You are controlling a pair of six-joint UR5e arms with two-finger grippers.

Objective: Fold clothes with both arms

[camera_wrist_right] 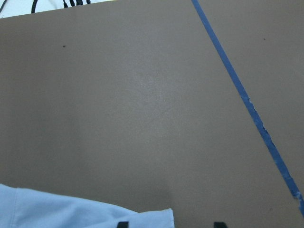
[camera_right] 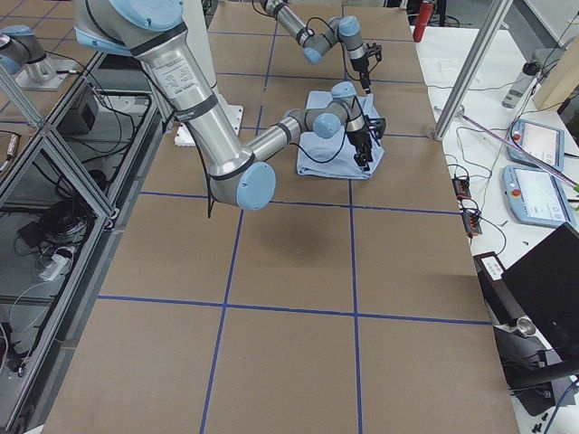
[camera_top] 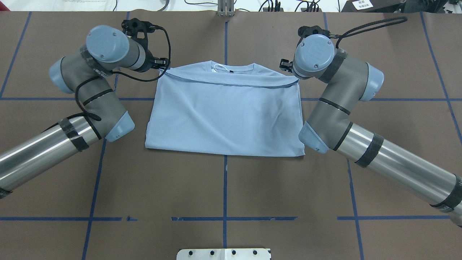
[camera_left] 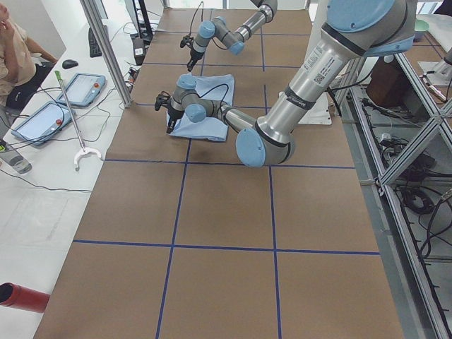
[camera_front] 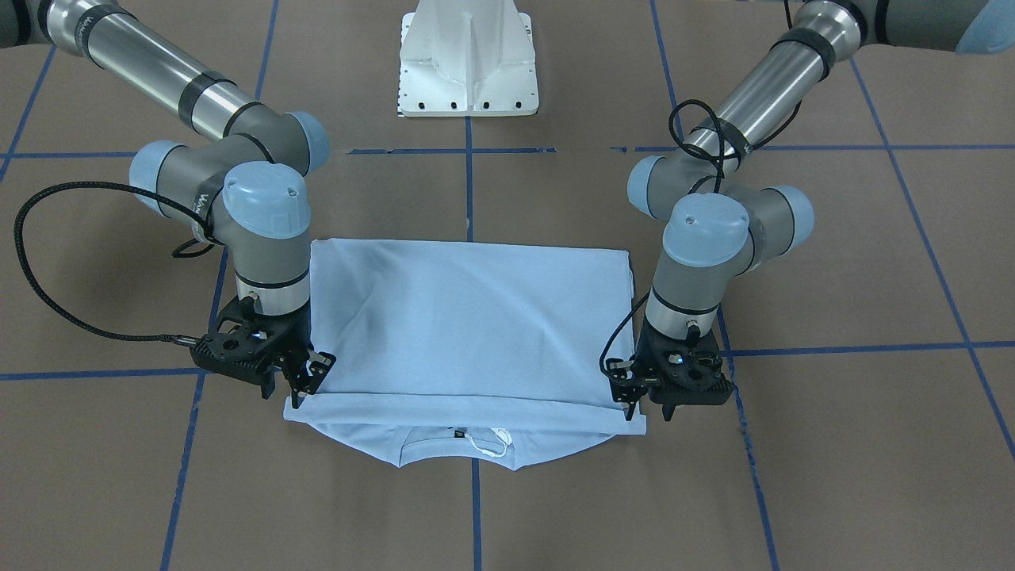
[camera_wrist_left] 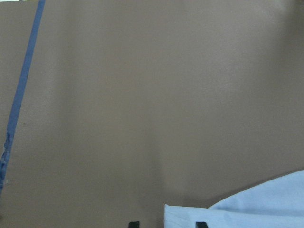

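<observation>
Left wrist-mounted view shows the left gripper (camera_wrist_left: 167, 223) with its fingertips apart and a corner of the light blue T-shirt (camera_wrist_left: 256, 202) lying between them. The right gripper (camera_wrist_right: 170, 224) is likewise parted at the opposite corner. The folded T-shirt lies flat on the brown table (camera_top: 223, 187), its collar and white hang tag (camera_front: 490, 444) showing past the hem.

flanks: left arm (camera_top: 90, 104), right arm (camera_top: 332, 117) beside T-shirt (camera_top: 223, 115) | passage: bare table (camera_top: 162, 187) between T-shirt and pedestal (camera_top: 223, 254)
</observation>
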